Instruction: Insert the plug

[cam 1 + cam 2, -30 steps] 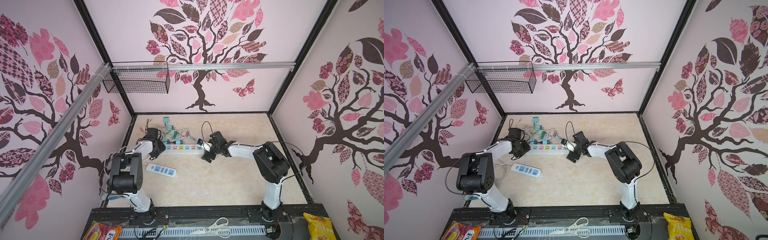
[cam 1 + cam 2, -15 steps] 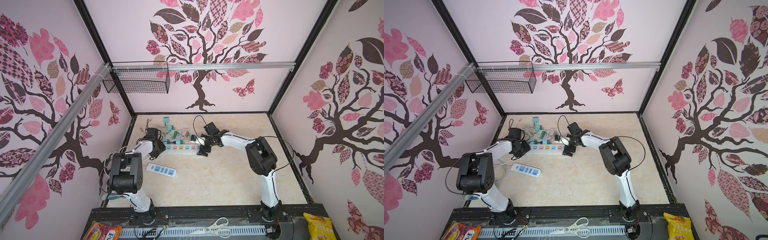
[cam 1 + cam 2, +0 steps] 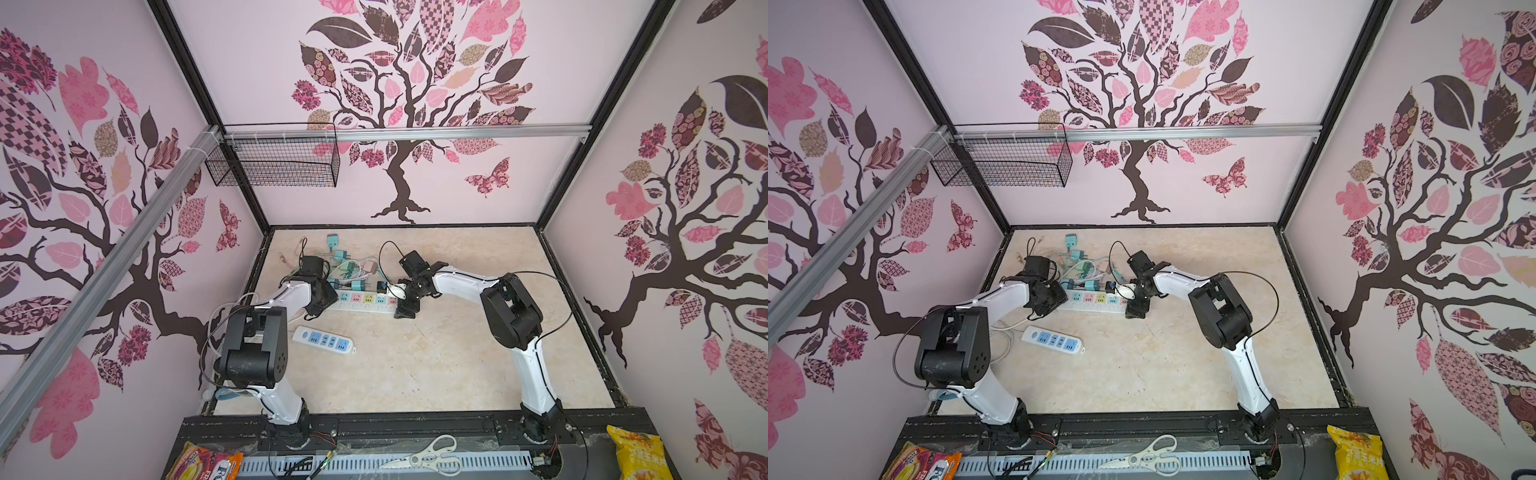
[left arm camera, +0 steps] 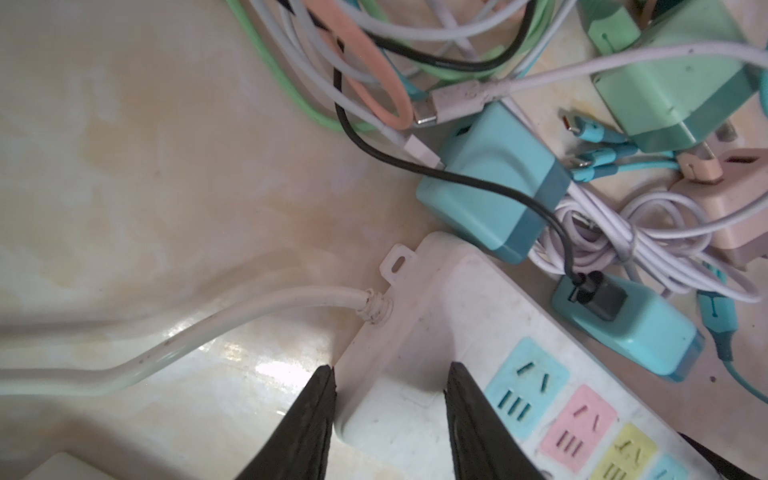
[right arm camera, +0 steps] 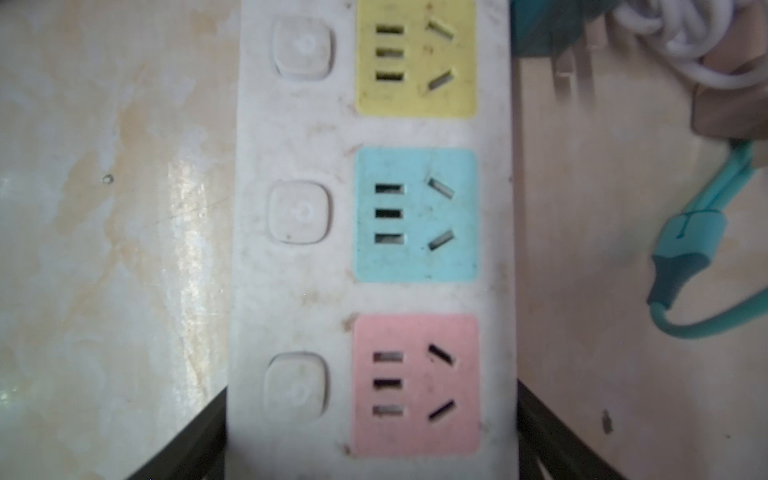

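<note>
The power strip (image 3: pixel 365 300), hard white plastic, long and flat, lies on the glossy beige table (image 3: pixel 436 374). Only the right wrist view shows its square buttons (image 5: pixel 299 212). The right gripper (image 5: pixel 372 399) straddles it widely, and the left gripper (image 4: pixel 390 374) is half-spread at its cord end; real clamping I cannot tell. A blocky teal plug (image 4: pixel 631 328) lies just beside it. The right arm's wrist sits farther left than a second ago.

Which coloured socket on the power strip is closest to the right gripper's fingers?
The pink socket: the right gripper straddles the power strip level with it, while the blue socket and then the yellow socket lie farther along.
</note>
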`<state>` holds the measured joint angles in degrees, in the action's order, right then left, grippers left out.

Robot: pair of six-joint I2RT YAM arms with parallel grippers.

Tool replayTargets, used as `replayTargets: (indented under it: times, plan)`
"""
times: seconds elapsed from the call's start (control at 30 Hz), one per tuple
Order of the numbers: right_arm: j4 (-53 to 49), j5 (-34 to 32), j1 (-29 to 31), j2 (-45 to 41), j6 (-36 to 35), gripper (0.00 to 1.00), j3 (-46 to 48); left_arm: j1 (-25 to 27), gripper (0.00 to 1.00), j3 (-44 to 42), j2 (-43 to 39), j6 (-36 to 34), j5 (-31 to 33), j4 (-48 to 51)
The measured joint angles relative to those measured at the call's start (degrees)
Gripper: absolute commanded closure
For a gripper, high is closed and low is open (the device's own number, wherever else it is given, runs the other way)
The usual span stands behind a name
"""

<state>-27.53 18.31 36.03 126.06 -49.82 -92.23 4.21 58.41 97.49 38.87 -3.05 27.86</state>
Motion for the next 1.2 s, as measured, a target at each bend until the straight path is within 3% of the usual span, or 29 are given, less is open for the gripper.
replayTargets:
  times: [0.17,0.53,0.67,0.8,0.97,1.13,1.2]
  plan:
    - [-2.36,0.35,-2.32,-0.17,-2.73,0.33,0.0,4.02,0.51,0.24,0.04,0.46,1.03,0.22]
    - [-4.17,1.2,-13.05,-2.78,-8.7,0.33,3.89,19.63,0.5,10.97,9.2,3.28,-1.22,4.15]
    - [-4.39,1.7,-17.2,-4.02,-11.26,0.32,5.79,22.82,0.47,12.46,11.32,3.56,-2.89,5.64]
    - [-4.42,1.49,-20.0,-4.94,-13.27,0.31,7.06,22.75,0.36,12.52,9.86,3.28,-2.86,7.96]
    - [-4.44,0.7,-22.51,-6.1,-15.19,0.28,8.33,21.46,0.27,12.48,1.05,1.77,-0.04,11.23]
    - [-2.89,-0.61,-24.04,-7.43,-17.35,0.17,9.9,14.67,0.2,9.4,-9.49,0.17,1.77,11.65]
    - [-2.05,-0.59,-24.06,-7.89,-17.51,0.07,10.6,11.45,0.15,7.32,-11.41,-0.35,3.08,12.15]
